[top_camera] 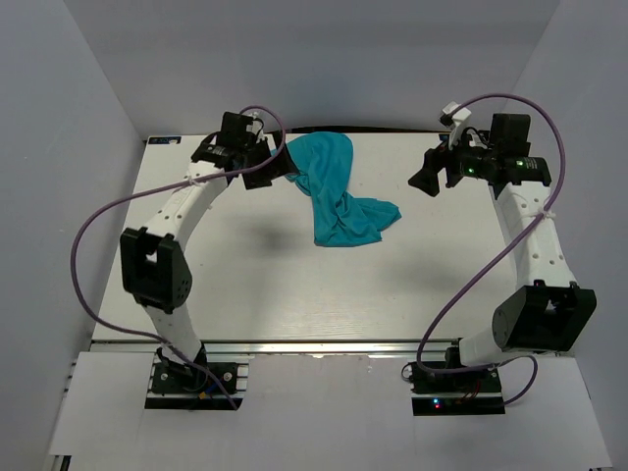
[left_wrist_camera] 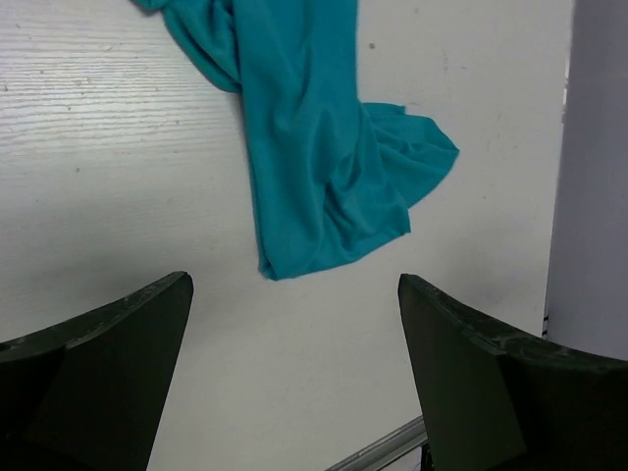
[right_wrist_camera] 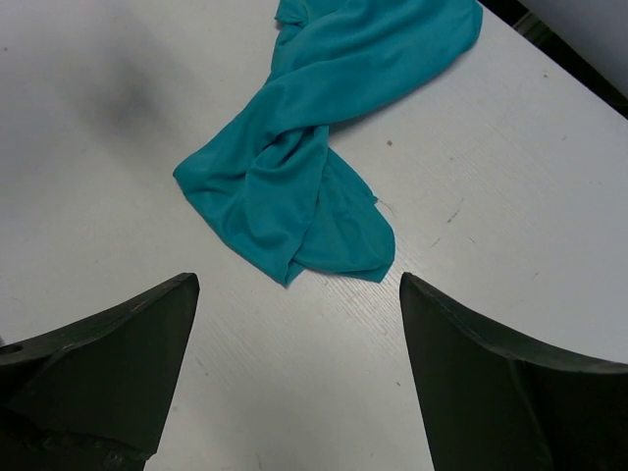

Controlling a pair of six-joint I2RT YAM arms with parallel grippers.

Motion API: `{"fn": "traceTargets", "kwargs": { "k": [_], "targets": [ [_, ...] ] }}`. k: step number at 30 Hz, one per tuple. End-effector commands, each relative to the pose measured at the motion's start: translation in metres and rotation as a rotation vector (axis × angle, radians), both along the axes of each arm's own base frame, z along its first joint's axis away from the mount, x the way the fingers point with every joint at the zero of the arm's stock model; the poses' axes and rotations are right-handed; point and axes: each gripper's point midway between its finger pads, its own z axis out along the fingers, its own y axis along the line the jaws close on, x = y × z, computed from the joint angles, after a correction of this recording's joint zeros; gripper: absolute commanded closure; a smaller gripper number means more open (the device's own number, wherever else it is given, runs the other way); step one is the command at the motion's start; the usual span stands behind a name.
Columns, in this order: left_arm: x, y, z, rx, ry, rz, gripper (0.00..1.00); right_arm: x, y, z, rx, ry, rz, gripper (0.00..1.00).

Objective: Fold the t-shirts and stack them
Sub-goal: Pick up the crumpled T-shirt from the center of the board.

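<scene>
Raised over the white grained desk (top_camera: 245, 285), the left claw (top_camera: 273, 165) hovered beside the crumpled teal short-sleeved fabric t-shirt (top_camera: 334, 191) at the far middle; the right claw (top_camera: 429, 178) hung apart from it. Left wrist: jaws wide, empty, shirt ahead. Right wrist: likewise wide, nothing held. Folding seemed unstarted; next, each claw likely needed 1 corner to spread it flat.

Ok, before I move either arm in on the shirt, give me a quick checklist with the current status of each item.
1. Left gripper open and empty: ok.
2. Right gripper open and empty: ok.
3. Plain teal soft fabric t-shirt spread flat: not ok, it is bunched and twisted.
4. Sleeves and hem identifiable for a grasp: cannot tell, they are lost in the folds.
5. Shirt wholly on the white table: cannot tell, its far end lies at the back edge.
</scene>
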Motion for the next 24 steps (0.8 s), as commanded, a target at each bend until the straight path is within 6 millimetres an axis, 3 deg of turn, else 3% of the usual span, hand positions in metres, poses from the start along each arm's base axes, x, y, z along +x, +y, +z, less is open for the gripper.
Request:
{"fn": "traceTargets", "kwargs": {
  "k": [1,9,16,18,19,21,22,24],
  "targets": [
    [0.022,0.002,-0.008,-0.043,0.041,0.014,0.03,0.003,0.007,0.004,0.038,0.002,0.047,0.11],
    [0.092,0.013,-0.076,-0.023,0.161,0.137,0.03,0.006,0.004,-0.012,0.023,0.019,0.018,0.11],
    [0.152,0.011,-0.109,-0.087,0.183,0.279,0.06,0.003,0.005,-0.023,0.035,0.032,0.020,0.11],
    [0.161,0.014,-0.117,-0.125,0.194,0.342,0.06,0.003,0.006,-0.024,0.040,0.033,0.023,0.11],
    [0.159,0.017,-0.131,-0.125,0.217,0.365,0.06,0.002,0.006,-0.026,0.042,0.037,0.024,0.11],
    [0.167,0.017,-0.135,-0.195,0.215,0.420,0.09,0.001,0.007,-0.026,0.046,0.034,0.026,0.11],
    [0.163,0.018,-0.149,-0.202,0.241,0.428,0.09,0.000,0.007,-0.026,0.048,0.035,0.024,0.11],
    [0.169,0.013,-0.150,-0.259,0.244,0.458,0.11,0.000,0.007,-0.027,0.053,0.037,0.025,0.11]
  ]
}}
